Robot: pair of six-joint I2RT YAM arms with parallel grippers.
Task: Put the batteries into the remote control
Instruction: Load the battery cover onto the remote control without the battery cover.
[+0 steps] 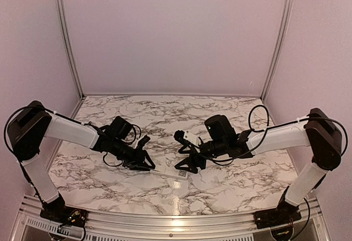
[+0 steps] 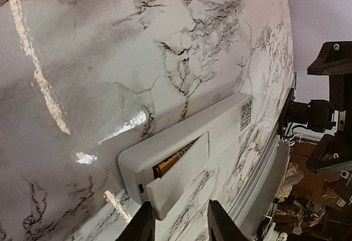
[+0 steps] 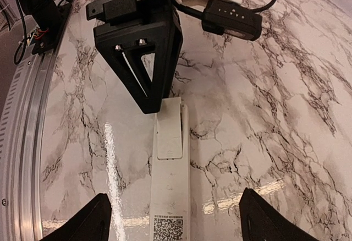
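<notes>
The white remote control (image 1: 171, 173) lies face down on the marble table between both grippers. Its battery cover (image 2: 179, 175) sits askew and lifted along one edge. Through that gap one orange battery (image 2: 166, 165) shows inside the compartment. My left gripper (image 2: 181, 227) is open, its fingertips (image 2: 144, 224) just short of the cover's end and holding nothing. From the right wrist view, a left finger (image 3: 149, 100) stands at the cover's (image 3: 169, 133) far end. My right gripper (image 3: 177, 222) is wide open, straddling the remote's (image 3: 170, 191) QR-code end without touching it.
The table's metal front rail (image 3: 25, 142) runs close to the remote on the near side. The left wrist's camera and cable (image 3: 231, 18) hang above the table behind the left gripper. Pale walls enclose the table on three sides.
</notes>
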